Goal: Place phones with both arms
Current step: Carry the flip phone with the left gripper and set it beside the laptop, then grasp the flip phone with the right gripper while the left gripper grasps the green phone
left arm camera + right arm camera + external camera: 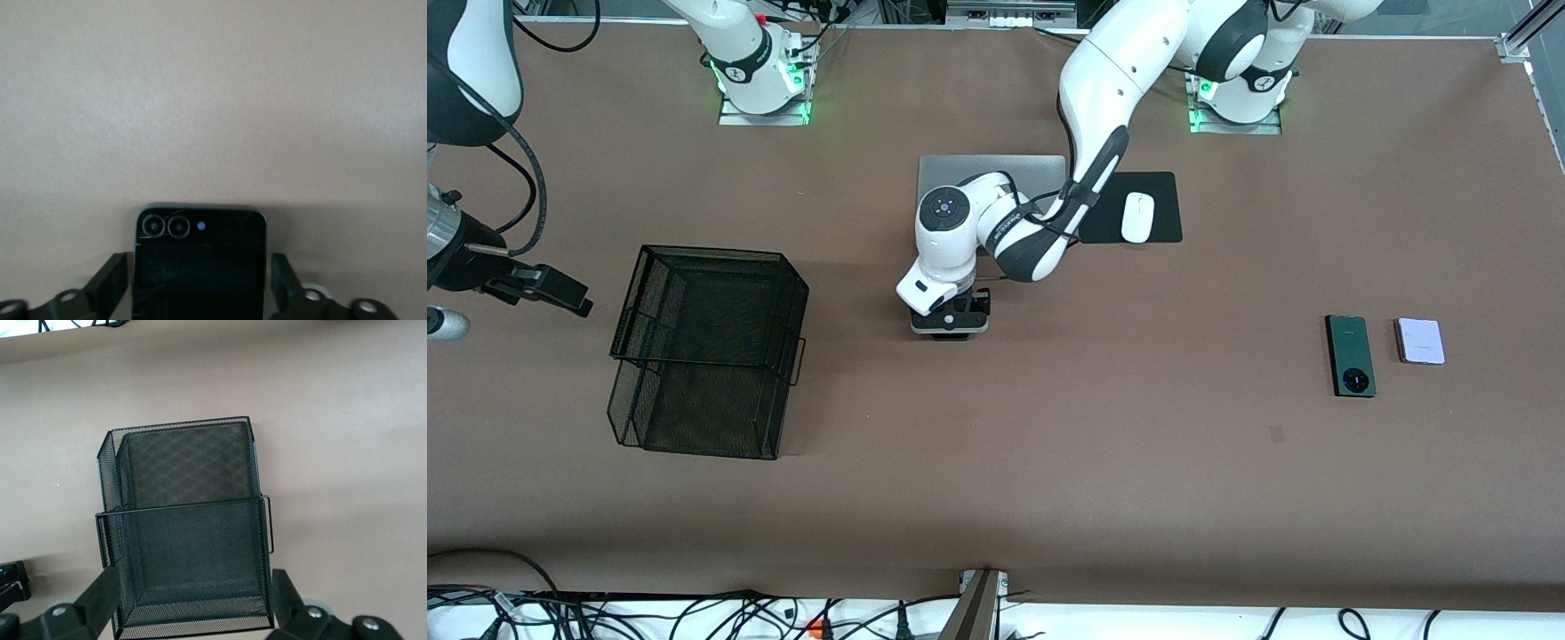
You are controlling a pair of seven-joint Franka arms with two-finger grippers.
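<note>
- Left gripper [950,324] low at mid-table, nearer the front camera than the laptop [992,169]; fingers [110,283] spread, flanking the black phone [199,263], apparently not clamped yet.
- Black phone: flat, stiff, light, glossy so likely slippery; glass looks cracked, so fragile. Best taken across the side edges, gently.
- Green phone [1350,355] and lilac phone [1420,340] flat, side by side toward the left arm's end.
- Right gripper [193,613] open, waiting above the mesh basket [710,350].
- Plenty of bare table between phones and basket; thin basket rim could snag.
</note>
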